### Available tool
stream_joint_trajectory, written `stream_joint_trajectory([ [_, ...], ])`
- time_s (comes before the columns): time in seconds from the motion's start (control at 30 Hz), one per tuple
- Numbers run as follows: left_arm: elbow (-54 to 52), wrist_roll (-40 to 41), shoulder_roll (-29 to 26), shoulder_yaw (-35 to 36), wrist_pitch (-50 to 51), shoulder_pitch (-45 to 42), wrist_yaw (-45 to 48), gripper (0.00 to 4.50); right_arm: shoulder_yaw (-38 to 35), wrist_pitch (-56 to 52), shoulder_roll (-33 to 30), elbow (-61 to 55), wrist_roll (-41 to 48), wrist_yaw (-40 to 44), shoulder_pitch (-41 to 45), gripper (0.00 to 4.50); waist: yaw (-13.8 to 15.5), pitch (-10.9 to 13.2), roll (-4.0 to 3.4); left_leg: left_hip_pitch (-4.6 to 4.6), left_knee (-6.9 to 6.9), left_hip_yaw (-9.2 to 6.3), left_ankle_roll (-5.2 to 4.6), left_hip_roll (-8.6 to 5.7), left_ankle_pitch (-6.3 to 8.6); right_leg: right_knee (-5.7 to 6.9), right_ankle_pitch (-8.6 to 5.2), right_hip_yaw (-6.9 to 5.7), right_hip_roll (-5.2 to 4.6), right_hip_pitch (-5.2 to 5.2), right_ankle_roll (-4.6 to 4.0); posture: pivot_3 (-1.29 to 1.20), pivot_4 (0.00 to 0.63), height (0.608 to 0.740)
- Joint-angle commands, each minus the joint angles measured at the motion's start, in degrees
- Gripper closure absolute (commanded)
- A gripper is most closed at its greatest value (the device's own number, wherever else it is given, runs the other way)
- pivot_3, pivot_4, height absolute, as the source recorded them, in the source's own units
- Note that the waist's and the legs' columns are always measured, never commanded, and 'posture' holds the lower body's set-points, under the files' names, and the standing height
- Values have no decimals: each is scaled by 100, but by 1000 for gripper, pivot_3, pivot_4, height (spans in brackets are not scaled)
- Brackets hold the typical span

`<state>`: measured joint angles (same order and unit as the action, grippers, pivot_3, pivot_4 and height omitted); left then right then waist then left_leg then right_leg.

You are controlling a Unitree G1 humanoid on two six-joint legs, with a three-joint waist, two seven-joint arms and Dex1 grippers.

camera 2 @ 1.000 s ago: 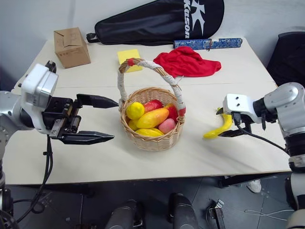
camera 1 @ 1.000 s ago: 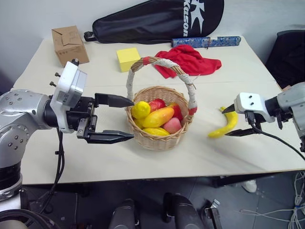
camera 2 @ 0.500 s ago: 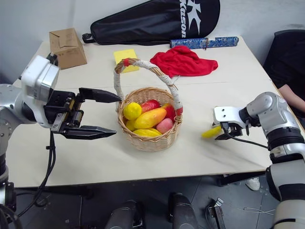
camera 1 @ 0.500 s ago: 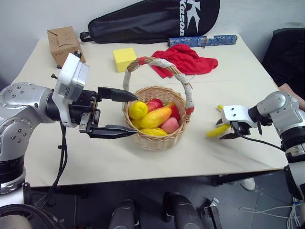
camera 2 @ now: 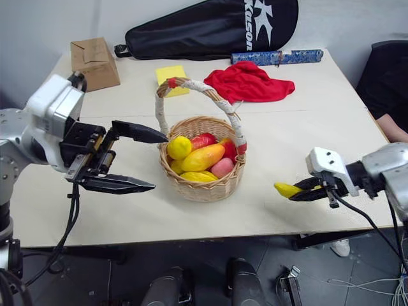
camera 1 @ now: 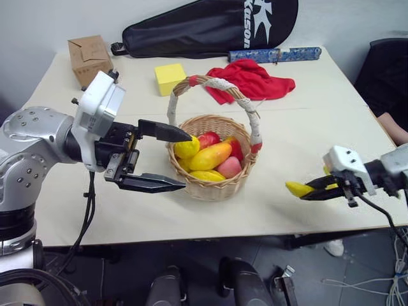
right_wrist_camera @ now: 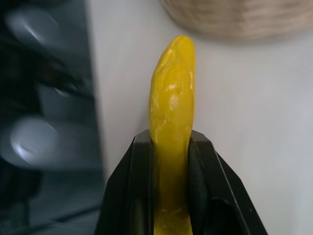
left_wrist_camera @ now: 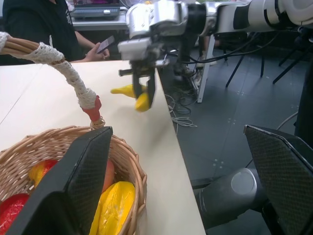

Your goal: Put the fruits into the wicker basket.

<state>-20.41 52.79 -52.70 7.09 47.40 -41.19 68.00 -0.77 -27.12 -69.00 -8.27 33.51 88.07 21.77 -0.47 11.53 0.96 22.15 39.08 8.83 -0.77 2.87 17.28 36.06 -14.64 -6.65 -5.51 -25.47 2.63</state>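
Right gripper (camera 2: 298, 192) clamped on banana (right_wrist_camera: 170, 107), fruit pinched between both black fingers (right_wrist_camera: 198, 182), yellow tip projecting past fingertips toward wicker basket (camera 1: 213, 167). Held near table (camera 1: 287, 140) front edge, well apart from basket. Left gripper (camera 1: 169, 158) spread wide, empty, fingertips just beside basket rim on side opposite banana. Inside basket, beyond left fingertips: lemon (camera 1: 187, 147), mango (camera 1: 211, 156), red and pink fruits (camera 1: 231, 167).
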Motion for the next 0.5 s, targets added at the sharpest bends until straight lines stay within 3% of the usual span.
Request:
stream_joint_trajectory([
  [0.03,252,-145,-167,53,-165,-177,233,0,-740,-1133,59,-1616,1578,-587,172,4058,-5,0,0,-2,0,0,1,2,1,0,0,0,0,0,0,0,150,740],
  [0.23,743,-503,-332,-39,-375,-407,535,0,-517,-2123,853,-2038,2875,-1658,1351,4058,41,1,7,3,0,-3,-3,0,5,-7,-1,-3,-3,-3,-5,0,150,740],
  [0.3,891,-608,-386,-35,-452,-518,619,0,-186,-2345,1394,-1852,3127,-1861,2031,4058,39,1,7,7,0,-3,-10,-6,7,-9,-1,-5,-2,-3,-5,0,150,740],
  [0.5,849,-626,-284,-20,-480,-607,534,0,480,-2245,2030,-1499,2526,-1665,2716,4058,52,1,8,23,2,-6,-23,-10,13,-13,0,-16,-1,-8,-2,0,150,740],
])
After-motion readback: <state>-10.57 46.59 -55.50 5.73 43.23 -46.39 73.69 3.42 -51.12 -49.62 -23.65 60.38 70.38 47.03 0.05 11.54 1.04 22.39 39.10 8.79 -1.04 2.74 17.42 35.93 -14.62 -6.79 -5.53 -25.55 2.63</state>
